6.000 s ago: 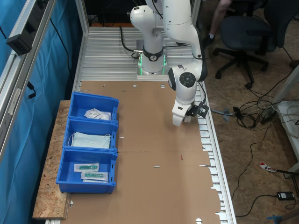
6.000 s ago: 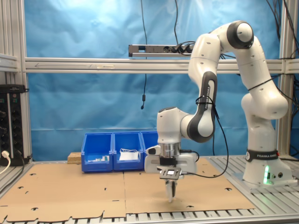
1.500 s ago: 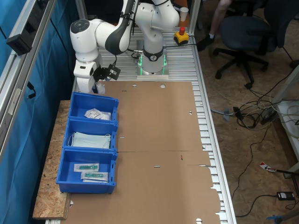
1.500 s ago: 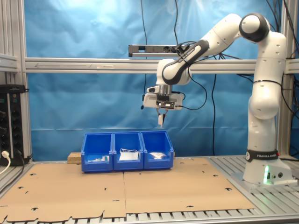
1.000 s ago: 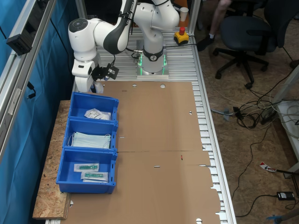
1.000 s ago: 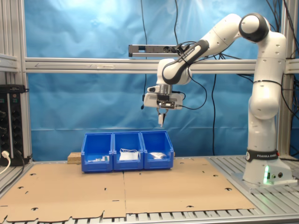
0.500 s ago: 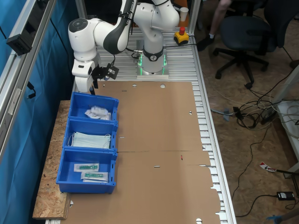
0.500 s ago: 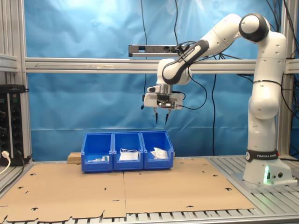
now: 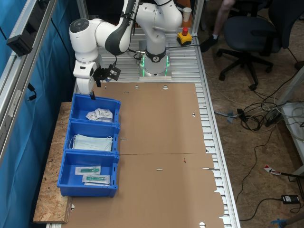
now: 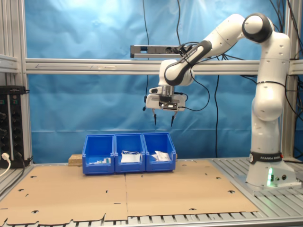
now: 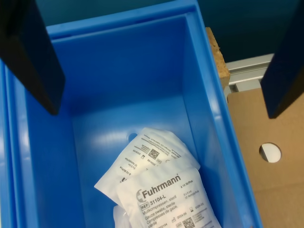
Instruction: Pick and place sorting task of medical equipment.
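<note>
Gripper (image 10: pixel 163 120) up high above the bin row, fingers (image 11: pixel 33 52) spread wide, nothing between them. White sachets (image 11: pixel 159 187) lie overlapping on floor of the end blue bin (image 9: pixel 112 104) nearest arm base; also seen in the second exterior view (image 10: pixel 162 155). Next bin holds masks (image 9: pixel 92 142).

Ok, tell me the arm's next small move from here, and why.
Probably lift and swing away from the bins. The gripper hangs open and empty above the end bin, and the white sachets already lie inside it, so nothing is left to release here. The brown cardboard shows no further sachet to fetch, so I can't name a next target.
</note>
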### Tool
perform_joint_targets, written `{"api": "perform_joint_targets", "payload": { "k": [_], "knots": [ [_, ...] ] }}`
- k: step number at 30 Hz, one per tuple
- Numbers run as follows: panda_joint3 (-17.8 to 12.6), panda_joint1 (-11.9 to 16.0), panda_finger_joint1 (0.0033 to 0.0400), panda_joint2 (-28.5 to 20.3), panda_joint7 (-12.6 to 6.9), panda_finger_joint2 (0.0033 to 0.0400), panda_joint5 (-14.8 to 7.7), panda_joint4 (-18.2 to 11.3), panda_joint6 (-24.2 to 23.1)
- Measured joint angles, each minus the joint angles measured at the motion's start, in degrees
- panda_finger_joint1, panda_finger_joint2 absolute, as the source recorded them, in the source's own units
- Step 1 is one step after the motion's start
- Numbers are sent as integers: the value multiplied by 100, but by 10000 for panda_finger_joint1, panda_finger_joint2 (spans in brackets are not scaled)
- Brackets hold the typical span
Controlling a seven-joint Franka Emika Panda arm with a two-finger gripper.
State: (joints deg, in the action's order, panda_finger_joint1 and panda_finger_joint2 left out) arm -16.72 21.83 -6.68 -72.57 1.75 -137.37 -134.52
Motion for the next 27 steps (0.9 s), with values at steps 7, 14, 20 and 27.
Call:
{"api": "perform_joint_targets", "payload": {
  "k": [7, 14, 20, 27],
  "knots": [
    [7, -19, 398, 0, -17, 398, 0, 0, 0],
    [60, -126, 399, -43, -19, 399, 0, 0, 0],
    [153, -450, 400, -215, 2, 400, 0, 0, 12],
    [276, -888, 400, -484, 151, 400, 0, 0, 148]
  ]
}}
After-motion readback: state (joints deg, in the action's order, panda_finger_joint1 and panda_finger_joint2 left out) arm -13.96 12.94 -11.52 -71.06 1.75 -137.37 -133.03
